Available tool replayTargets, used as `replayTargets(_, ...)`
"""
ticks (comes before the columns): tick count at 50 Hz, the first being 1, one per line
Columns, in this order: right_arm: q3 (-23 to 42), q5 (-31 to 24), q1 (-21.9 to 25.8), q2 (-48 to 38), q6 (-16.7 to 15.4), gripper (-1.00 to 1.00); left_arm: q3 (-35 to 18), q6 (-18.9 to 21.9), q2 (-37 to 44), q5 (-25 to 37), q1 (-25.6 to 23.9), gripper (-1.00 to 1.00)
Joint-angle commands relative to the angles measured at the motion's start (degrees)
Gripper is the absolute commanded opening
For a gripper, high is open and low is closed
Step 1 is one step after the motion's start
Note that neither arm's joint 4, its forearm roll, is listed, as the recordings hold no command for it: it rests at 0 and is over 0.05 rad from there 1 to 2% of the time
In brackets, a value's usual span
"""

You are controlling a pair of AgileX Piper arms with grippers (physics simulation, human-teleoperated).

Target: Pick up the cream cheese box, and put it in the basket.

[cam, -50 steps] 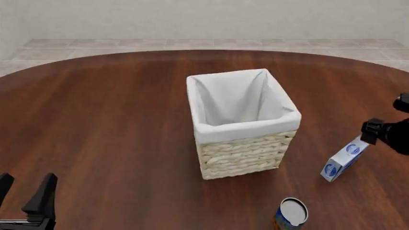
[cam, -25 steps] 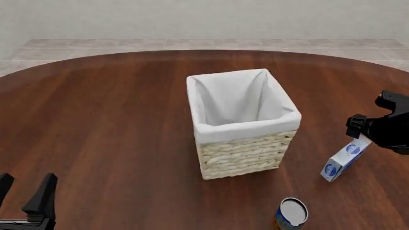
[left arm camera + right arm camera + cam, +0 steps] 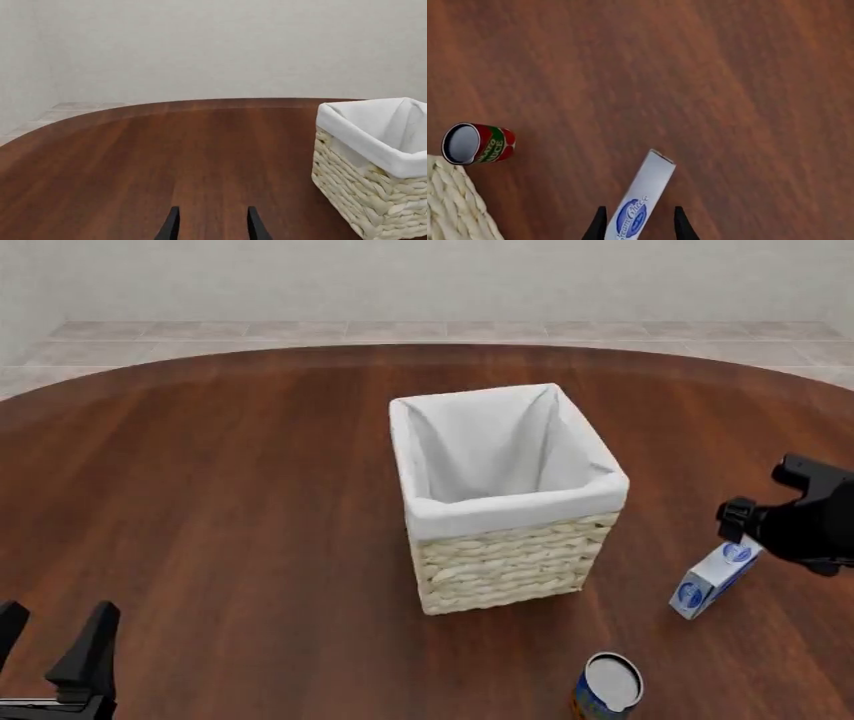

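The cream cheese box (image 3: 711,582), a white carton with blue round logos, stands tilted on the table to the right of the basket (image 3: 514,540). My right gripper (image 3: 750,540) is right above the box's far upper end. In the right wrist view the box (image 3: 644,202) lies between the two black fingertips (image 3: 599,225), with a small gap on each side; the gripper (image 3: 637,227) is open. The basket is woven straw with a white lining and stands mid-table. My left gripper (image 3: 51,635) is open and empty at the near left edge, far from both; it also shows in the left wrist view (image 3: 210,227).
A round can (image 3: 610,685) with a pale top stands near the front edge, in front of the box; another can shows with a red and green label in the right wrist view (image 3: 477,144). The basket's corner (image 3: 454,210) is close to the right gripper. The basket (image 3: 373,170) is also in the left wrist view.
My right gripper has moved left, further into view, and come down over the box's upper end. The box has hardly moved. The left arm has not moved.
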State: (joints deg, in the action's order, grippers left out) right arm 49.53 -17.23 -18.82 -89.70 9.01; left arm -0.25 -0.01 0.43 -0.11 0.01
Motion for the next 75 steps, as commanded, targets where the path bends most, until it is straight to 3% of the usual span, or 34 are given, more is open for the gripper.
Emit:
replayTargets(1,-1.0,3.5,-0.8,-3.4,-0.8,1.00,0.0,0.0,0.0,0.0,0.0,1.00)
replayTargets(13,-0.6,3.7,0.6,-4.3,0.5,1.00,0.0,0.0,0.0,0.0,0.0,1.00)
replayTargets(30,-2.1,7.7,-0.3,-8.1,-0.6,1.00,0.0,0.0,0.0,0.0,0.0,1.00)
replayTargets(51,-5.8,16.4,0.2,-13.6,2.0,1.00,0.0,0.0,0.0,0.0,0.0,1.00)
replayTargets(52,-5.8,16.0,0.6,-13.4,1.9,-1.00,0.0,0.0,0.0,0.0,0.0,1.00)
replayTargets(65,-6.6,16.2,0.1,-6.7,1.7,-1.00,0.0,0.0,0.0,0.0,0.0,1.00)
replayTargets(68,-6.6,16.5,0.7,-5.3,-0.2,-1.00,0.0,0.0,0.0,0.0,0.0,1.00)
replayTargets(69,-6.7,16.6,1.5,-3.6,-2.7,-1.00,0.0,0.0,0.0,0.0,0.0,1.00)
replayTargets(70,-6.7,16.4,2.1,-2.7,-3.1,-1.00,0.0,0.0,0.0,0.0,0.0,1.00)
replayTargets(71,-6.3,15.2,1.6,-3.0,-1.2,-1.00,0.0,0.0,0.0,0.0,0.0,1.00)
replayTargets(75,-6.0,13.6,3.8,2.4,-5.3,-1.00,0.0,0.0,0.0,0.0,0.0,1.00)
